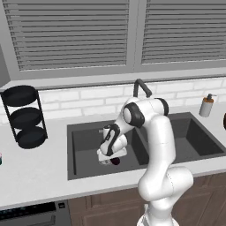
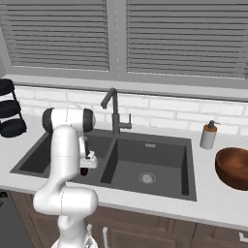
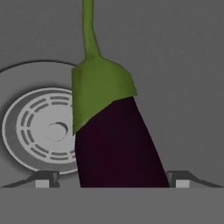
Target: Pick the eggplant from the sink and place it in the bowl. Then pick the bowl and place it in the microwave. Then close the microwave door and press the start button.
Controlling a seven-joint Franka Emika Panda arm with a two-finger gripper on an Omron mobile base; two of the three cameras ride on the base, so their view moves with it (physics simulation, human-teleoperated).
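Clearly, the white arm had its two-finger gripper (image 3: 112, 179) lowered deep into the left basin of the large dark grey double-basin sink (image 1: 84, 165), because the small, glossy dark purple eggplant (image 3: 118, 144) with its green stem cap lay there on the basin floor. In the hand view the eggplant stood between the two dark finger tips (image 3: 43, 179), one on each side of its purple body, and its long green stem pointed away from the camera. The jaws were spread nearly as wide as they go, and I could not see any pad pressing on the skin, so I judged that nothing was held yet and that the fingers were placed around the vegetable only to prepare a grasp. The round steel drain (image 3: 48, 129) was just beside the eggplant and partly hidden behind it. In the left base view only a small dark purple part of the eggplant (image 1: 115, 161) showed under the hand. The round reddish-brown wooden bowl (image 2: 235, 167) waited on the light counter (image 2: 213, 203) to the right of the sink, well apart from the gripper, near a small soap dispenser (image 2: 209, 135). The dark gooseneck faucet (image 2: 114, 114) rose behind the divider between the basins.
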